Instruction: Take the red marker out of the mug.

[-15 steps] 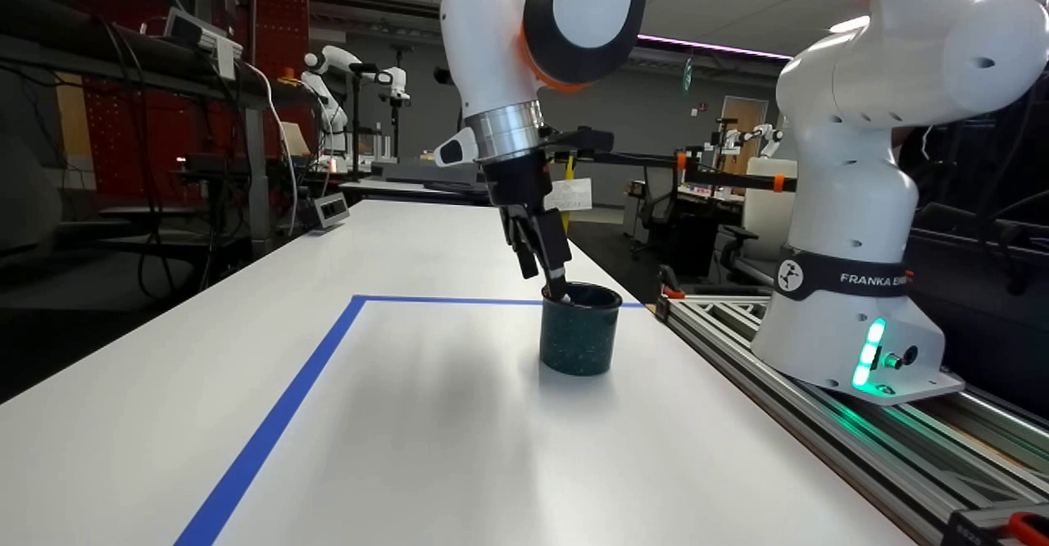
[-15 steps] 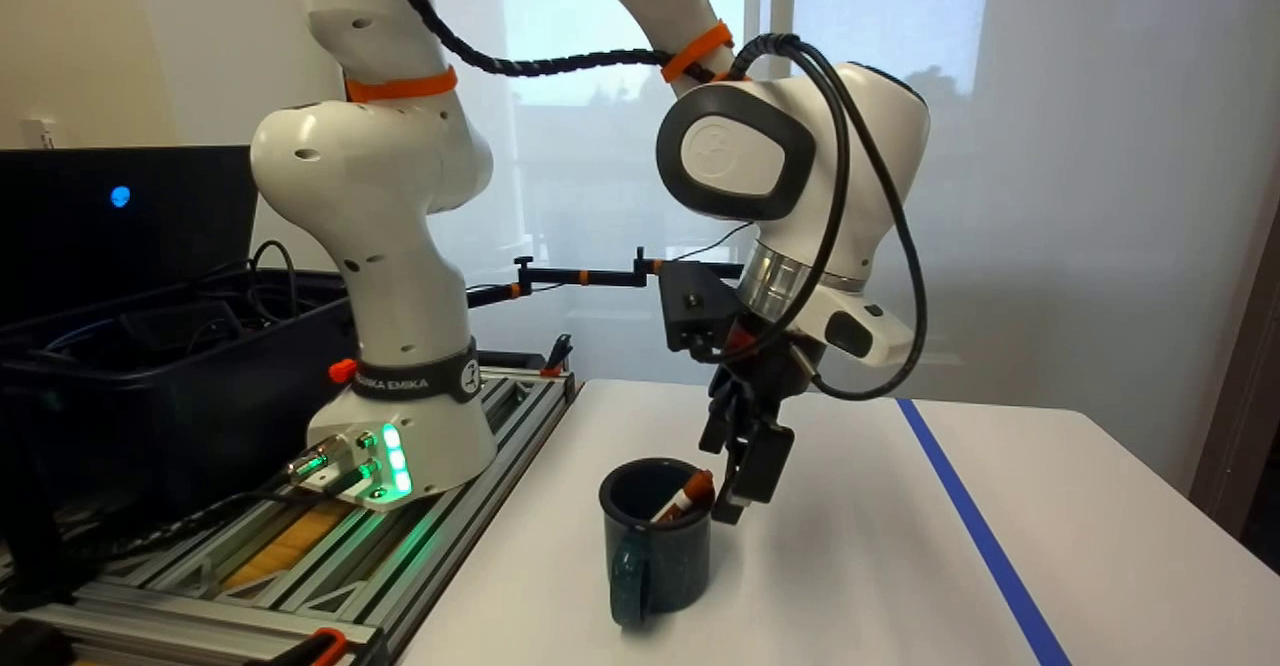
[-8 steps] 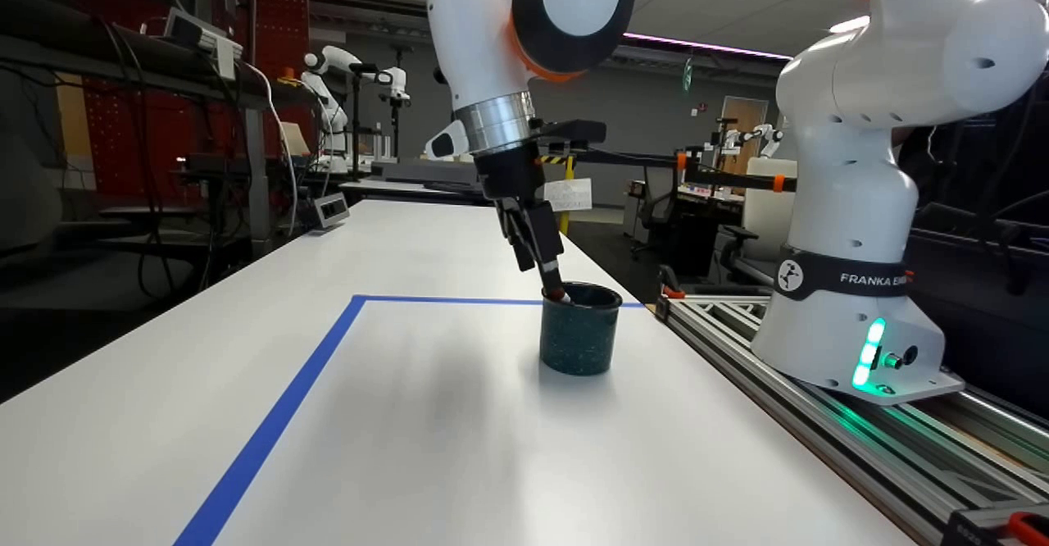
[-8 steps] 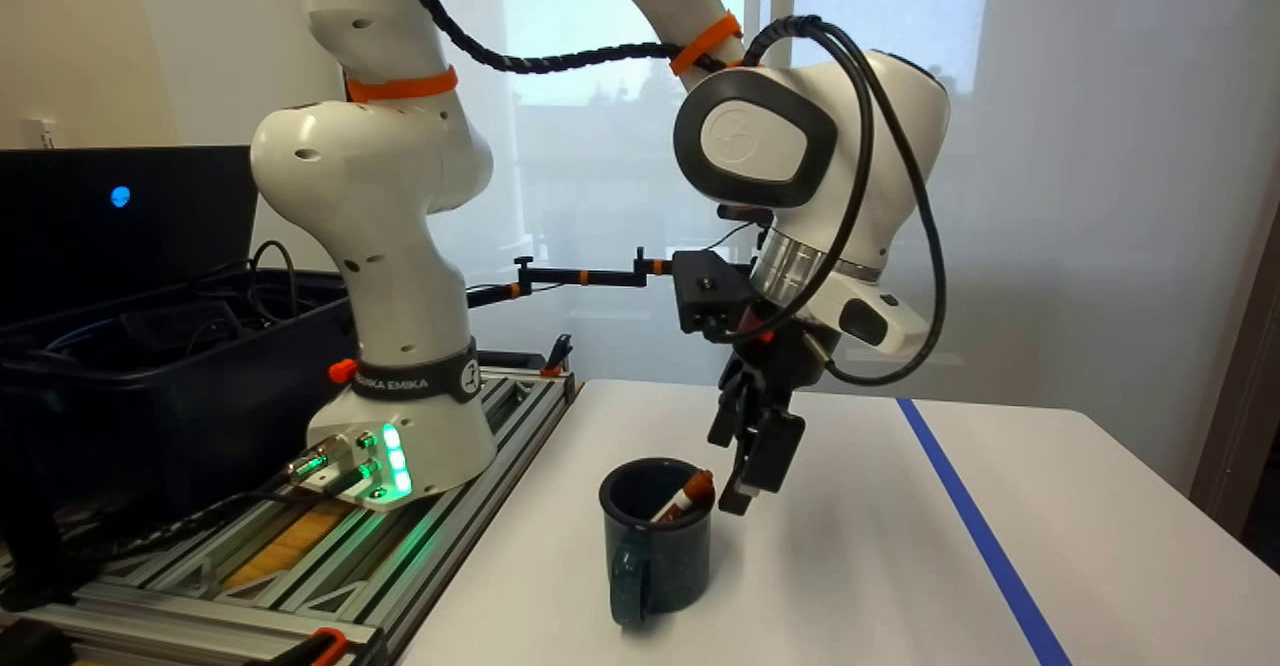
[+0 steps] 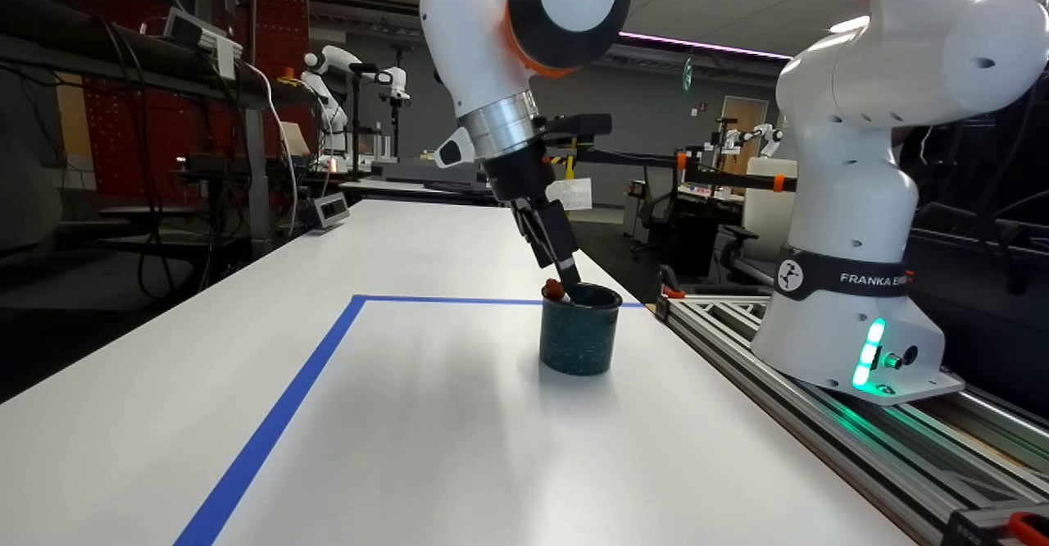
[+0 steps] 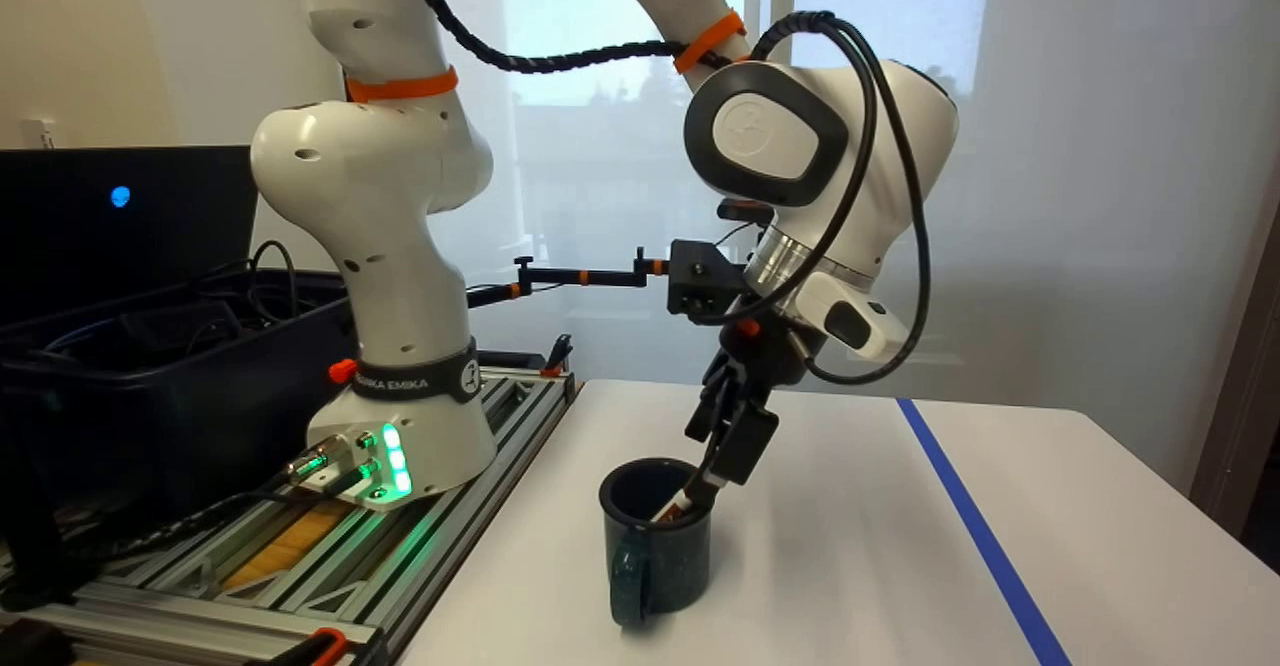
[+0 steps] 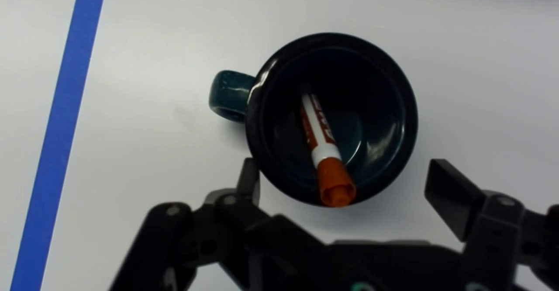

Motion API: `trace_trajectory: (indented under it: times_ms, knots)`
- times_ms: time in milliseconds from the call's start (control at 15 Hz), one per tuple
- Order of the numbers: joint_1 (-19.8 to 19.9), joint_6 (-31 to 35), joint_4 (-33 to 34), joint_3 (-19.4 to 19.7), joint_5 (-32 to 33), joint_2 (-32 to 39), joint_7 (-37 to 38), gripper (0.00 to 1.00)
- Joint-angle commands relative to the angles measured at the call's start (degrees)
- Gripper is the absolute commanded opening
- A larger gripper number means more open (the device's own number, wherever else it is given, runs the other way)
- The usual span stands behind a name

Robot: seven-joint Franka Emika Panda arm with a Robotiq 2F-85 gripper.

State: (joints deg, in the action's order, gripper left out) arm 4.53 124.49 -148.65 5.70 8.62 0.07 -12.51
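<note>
Red marker (image 7: pixel 325 149) leans inside the mug (image 5: pixel 578 339), its orange-red cap lying across the rim and poking slightly past it in the wrist view. There the jaws of the gripper (image 7: pixel 343 184) stand wide, the cap between the fingertips (image 7: pixel 452 199) with room to either side. One fingertip meets the outline of the rim, though whether they touch cannot be told; the other stands apart from it, with white tabletop (image 5: pixel 426 431) showing between. In an exterior view the mug is upright inside the corner of blue tape (image 5: pixel 288 407), tabletop running on all round it, and the metal rail (image 5: pixel 787 409) beside the robot base (image 5: pixel 819 341) follows the tabletop's edge
</note>
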Motion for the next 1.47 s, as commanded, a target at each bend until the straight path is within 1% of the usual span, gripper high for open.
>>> trace_trajectory:
  times_ms: [0,333,400,533,600,667,733,800,867,933,1000,1200,1400]
  knots:
    - [0.31,-1.26,1.50,-0.13,0.91,1.20,1.15,0.66]
    - [0.64,-0.85,2.24,0.18,0.63,2.49,0.59,0.25]
    - [0.63,-0.87,2.38,0.19,0.76,2.66,0.70,0.22]
    - [0.62,-0.86,2.61,0.19,0.61,2.87,0.50,0.21]
    - [0.62,-0.84,2.68,0.19,0.59,2.94,0.49,0.21]
    - [0.60,-0.86,2.67,0.17,0.69,2.90,0.57,0.24]
    - [0.60,-0.83,2.66,0.16,0.62,2.89,0.50,0.22]
    - [0.59,-0.92,2.65,0.14,0.58,2.88,0.44,0.07]
    - [0.57,-1.25,2.68,0.11,0.47,2.77,0.24,0.04]
    - [0.58,-2.00,2.63,0.09,0.18,2.28,-0.26,0.03]
    - [0.58,-2.71,2.62,0.07,-0.04,1.80,-0.70,0.05]
    - [0.57,-7.53,4.16,-0.04,-0.55,0.46,-2.30,0.05]
    - [0.58,-13.86,7.50,-0.08,-1.50,0.03,-3.79,0.05]
